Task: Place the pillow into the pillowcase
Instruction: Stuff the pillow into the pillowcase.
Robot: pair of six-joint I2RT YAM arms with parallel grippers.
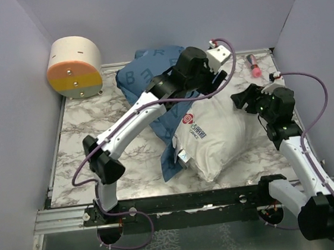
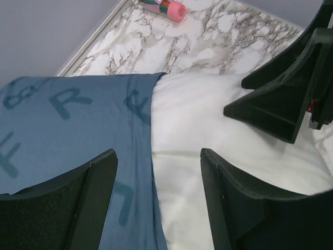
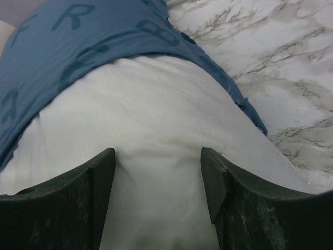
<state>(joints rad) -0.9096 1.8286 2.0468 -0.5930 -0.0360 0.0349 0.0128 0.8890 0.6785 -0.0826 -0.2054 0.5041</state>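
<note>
The pillow (image 1: 219, 140) lies right of centre on the marble worktop (image 1: 89, 127). Its long axis seems to run diagonally. The far end points to the back left and is tucked inside the pillowcase (image 1: 141, 74). The bare near end points to the front right, toward the right arm's base. A red printed label (image 1: 194, 125) faces up near the case's opening.

The pillowcase covers only the back-left part of the pillow. The rest of it is bunched toward the rear, and a loose flap trails down the pillow's left side to the front. In the left wrist view its hem crosses the white fabric in a fairly straight line.

The left end effector (image 2: 158, 195) is wide apart and grips nothing. One finger (image 2: 96, 200) is above the blue cloth and the other above the bare pillow, so the hem lies between them. From above it sits over the pillow's far end.

The right end effector (image 3: 158, 195) is also spread wide and has not clamped. Pillow fabric bulges up between its fingers (image 3: 244, 208), with a shallow crease there. It stands at the pillow's right edge, near the left end effector but apart from it.

A pink-capped tube (image 1: 254, 65) lies at the back right. A cream and orange drum (image 1: 74, 68) sits in the back left corner.
</note>
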